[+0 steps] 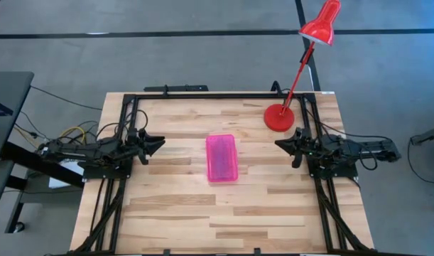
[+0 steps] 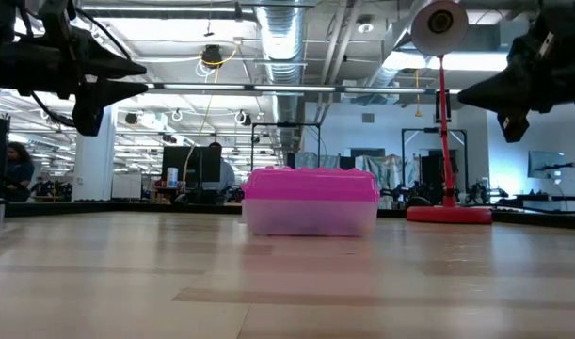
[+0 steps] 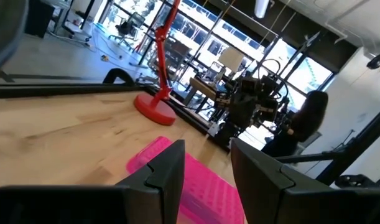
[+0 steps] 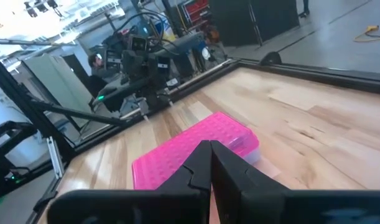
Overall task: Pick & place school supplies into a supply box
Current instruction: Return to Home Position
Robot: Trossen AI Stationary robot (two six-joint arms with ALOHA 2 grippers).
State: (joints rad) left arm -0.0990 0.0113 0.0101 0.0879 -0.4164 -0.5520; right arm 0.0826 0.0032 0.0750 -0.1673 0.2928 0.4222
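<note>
Starting at the left gripper (image 3: 206, 149): its two fingers (image 3: 168, 168) are spread with a clear gap between them, nothing in there, and you can see pink lid through the gap. It hangs above the counter (image 1: 167, 206) just in from the left edge, roughly halfway along it, tips aimed at the middle.

The right gripper (image 4: 209, 146) is the mirror of that over by the right edge, except its fingers (image 4: 199, 168) are pressed tip to tip, empty too. In the low view both grippers sit well up off the wood, one in each top corner of the shot.

Between them, well apart from both, is the pink supply box (image 1: 221, 158). It sits flat at about the center of the counter, lid up, long sides running parallel to the left and right edges. From table height the box (image 2: 311, 198) shows its pink lid on top of a cloudy clear base, and I can't tell what's inside.

The red desk lamp has its round base (image 1: 279, 117) near the far right corner, close to the right gripper, with its stem leaning out past the far edge.

A person (image 3: 308, 118) is out in the room beyond the counter.
</note>
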